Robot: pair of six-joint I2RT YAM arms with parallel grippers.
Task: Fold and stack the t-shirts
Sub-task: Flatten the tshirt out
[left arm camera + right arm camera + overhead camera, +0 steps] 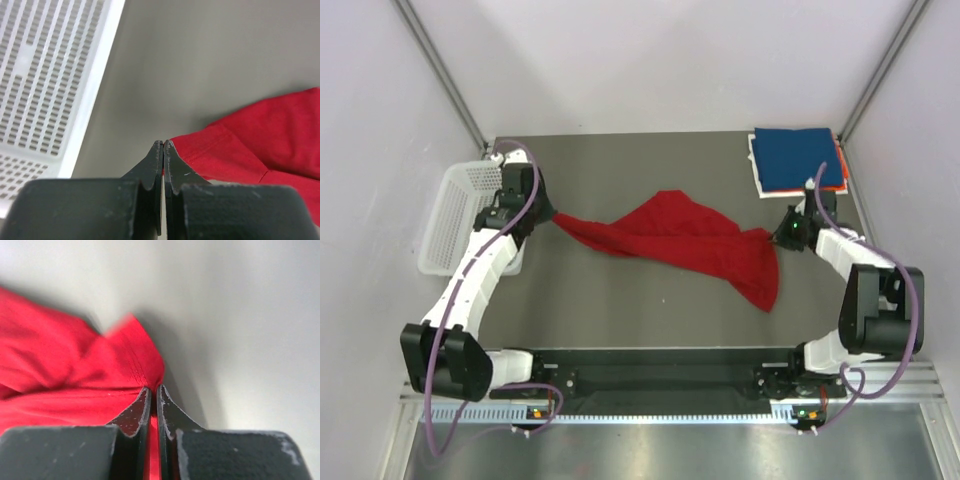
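- The red shirt (690, 245) stretches across the middle of the bench (650, 320), pulled into a long, crumpled band between the two arms.
- The left claw (552, 215) is clamped on the shirt's left end. In the left wrist view its fingers are pressed together, with the red hem at their tips.
- The right claw (775, 235) grips the shirt's right end. In the right wrist view red cloth shows in the narrow slit between its fingers.
- Near the right claw, a wide flap of the shirt droops toward the near edge of the bench.
- A folded blue shirt (798, 158) lies on top of a stack at the far right corner, well apart from the red one. Orange and white edges peek out beneath it.
- A white basket (455, 215) sits at the left edge of the bench, just beside the left arm.
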